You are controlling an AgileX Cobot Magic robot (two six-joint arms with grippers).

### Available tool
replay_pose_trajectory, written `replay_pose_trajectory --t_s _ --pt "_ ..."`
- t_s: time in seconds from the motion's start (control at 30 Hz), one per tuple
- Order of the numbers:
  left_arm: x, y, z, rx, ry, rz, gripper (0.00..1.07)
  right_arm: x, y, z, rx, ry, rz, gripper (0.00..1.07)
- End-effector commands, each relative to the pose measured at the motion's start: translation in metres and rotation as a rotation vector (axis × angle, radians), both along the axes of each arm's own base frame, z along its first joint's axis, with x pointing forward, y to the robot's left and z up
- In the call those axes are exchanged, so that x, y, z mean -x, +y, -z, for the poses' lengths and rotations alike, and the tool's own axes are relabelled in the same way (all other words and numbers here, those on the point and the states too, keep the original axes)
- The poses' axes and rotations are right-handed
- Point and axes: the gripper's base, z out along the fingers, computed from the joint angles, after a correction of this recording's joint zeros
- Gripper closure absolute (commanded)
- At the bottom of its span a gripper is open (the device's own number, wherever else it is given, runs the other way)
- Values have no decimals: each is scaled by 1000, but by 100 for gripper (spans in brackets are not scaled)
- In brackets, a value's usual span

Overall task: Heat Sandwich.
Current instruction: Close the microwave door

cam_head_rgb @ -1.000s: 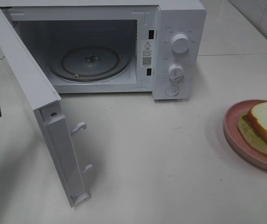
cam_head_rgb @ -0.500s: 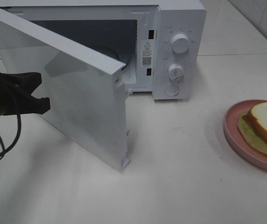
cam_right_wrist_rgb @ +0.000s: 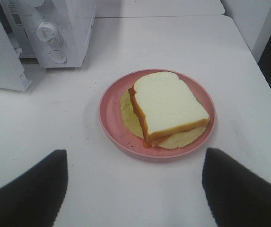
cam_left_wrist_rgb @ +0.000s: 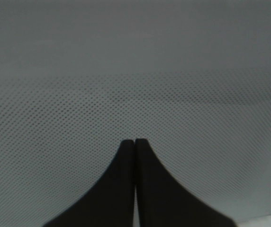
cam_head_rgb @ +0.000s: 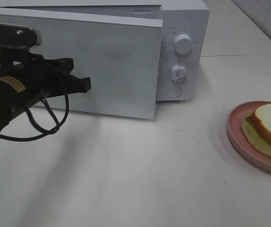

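Exterior high view, left to right: left gripper (cam_head_rgb: 81, 85), jaws pressed together and holding nothing, is touching the nearly closed door (cam_head_rgb: 116, 71) of the microwave (cam_head_rgb: 183, 47); sandwich (cam_head_rgb: 270, 127) is lying on the pink plate (cam_head_rgb: 235, 127) at the table's right edge. Right gripper (cam_right_wrist_rgb: 134, 189) is hovering spread wide near the plate, empty. Soft bread is likely crushing easily; gripping the stiff plate rim looks safer.

The white table (cam_head_rgb: 149, 165) carries a white microwave (cam_head_rgb: 183, 47) toward its far edge (door nearly shut) and a round pink plate (cam_head_rgb: 235, 135) near its right edge, well apart from the microwave.
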Motion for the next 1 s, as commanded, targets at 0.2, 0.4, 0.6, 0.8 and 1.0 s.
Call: replay_pose_trajectory --t_s 0.2,0.4,0.6,0.8,1.0 --pt "-23 -22 -5 24 -50 -2 107 3 0 0 2 -37 3 31" --pt "-40 -35 -9 38 -62 1 107 3 0 0 2 -37 3 31" --pt "-56 -45 -11 15 -86 -13 107 3 0 0 4 -37 0 31" --pt "-71 -53 -9 23 -63 -23 107 3 0 0 2 -37 3 31" --pt "-85 -64 -13 34 -80 -17 107 3 0 0 2 -37 3 31"
